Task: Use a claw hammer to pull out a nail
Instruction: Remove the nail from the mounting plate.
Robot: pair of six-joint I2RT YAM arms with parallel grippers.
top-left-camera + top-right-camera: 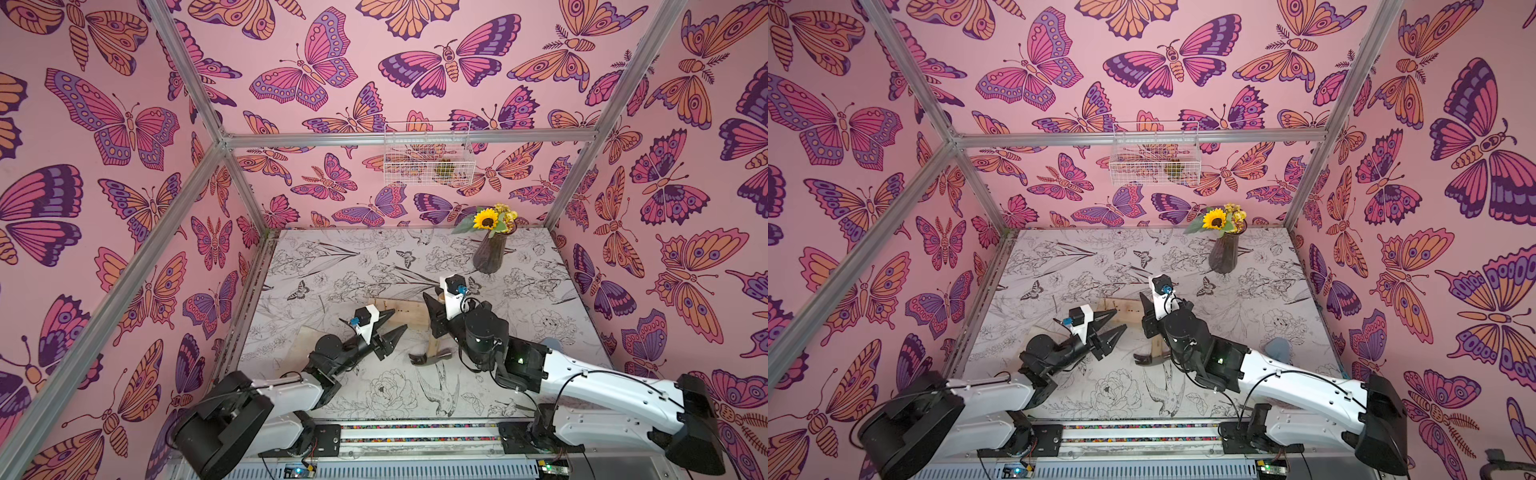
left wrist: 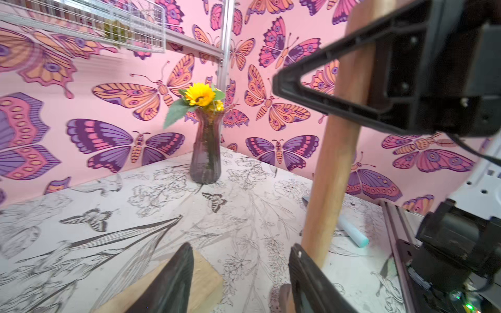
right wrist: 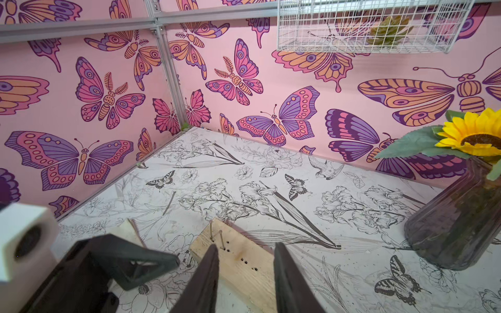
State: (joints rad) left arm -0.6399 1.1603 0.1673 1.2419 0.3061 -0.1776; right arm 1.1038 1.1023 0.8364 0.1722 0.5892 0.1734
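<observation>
claw hammer (image 1: 431, 357): head-down, middle of the desk (image 1: 374, 257) toward its front edge, just before the nailed block (image 3: 244, 260) | handling: likely head-heavy, stiff; smooth handle (image 2: 333, 162) may slip, so hold well up from the steel | right gripper (image 3: 246, 245): clamped on handle, arm arched in from front-right corner | left gripper (image 1: 399, 321): jaws apart, empty, near the handle

Claw hammer (image 1: 432, 356) w/ grey head above table (image 1: 353, 257), pale handle tilted up, 2 nails (image 3: 211, 230) upright in block (image 3: 244, 260)

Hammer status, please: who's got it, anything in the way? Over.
Left claw open, empty. Right claw shut on claw hammer handle, head down. Two nails standing in block; vase well clear.
</observation>
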